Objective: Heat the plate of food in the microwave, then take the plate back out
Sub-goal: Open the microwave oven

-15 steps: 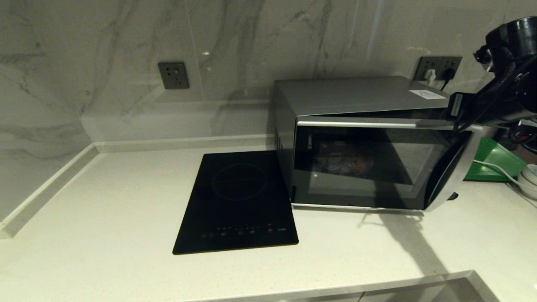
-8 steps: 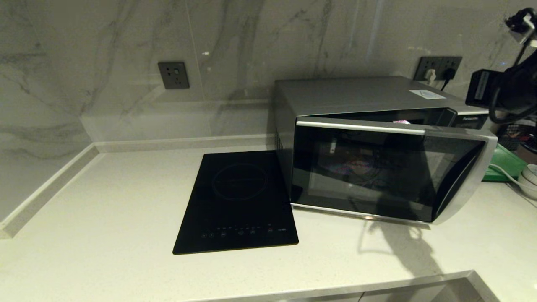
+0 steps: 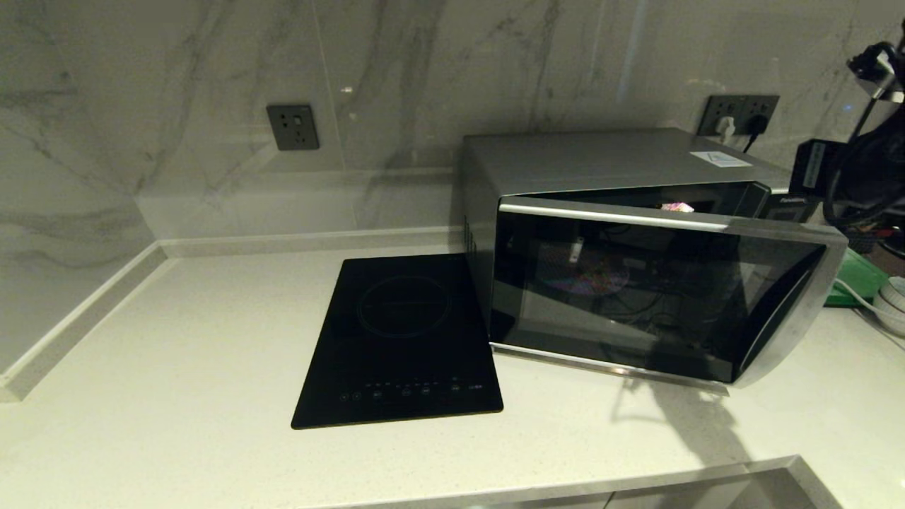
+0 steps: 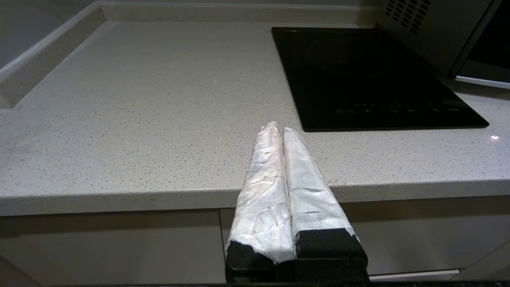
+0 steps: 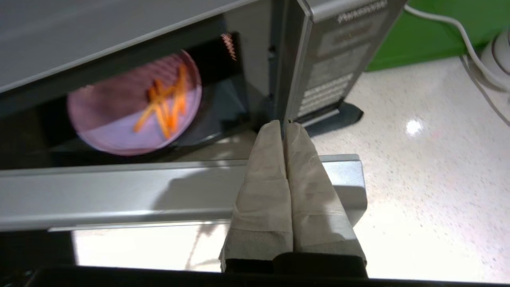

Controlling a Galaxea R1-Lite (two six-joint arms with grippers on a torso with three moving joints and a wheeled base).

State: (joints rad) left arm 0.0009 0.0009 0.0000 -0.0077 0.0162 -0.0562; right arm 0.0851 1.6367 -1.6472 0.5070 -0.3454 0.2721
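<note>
Right tool (image 5: 283,129): fingers pressed together, empty, above the microwave (image 3: 608,170) door's free edge, door ajar.
Left tool (image 4: 277,129): fingers together, empty, at the worktop (image 4: 139,99) edge.
Plate of food (image 5: 133,103): inside.

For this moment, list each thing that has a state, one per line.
microwave: door partly open, swung out on its right edge.
plate of food: inside the microwave, orange sticks on it.
induction cooktop: no display lit.
left end effector: shut, empty, at the counter's front edge.
right end effector: shut, empty, above the door's free edge.
</note>
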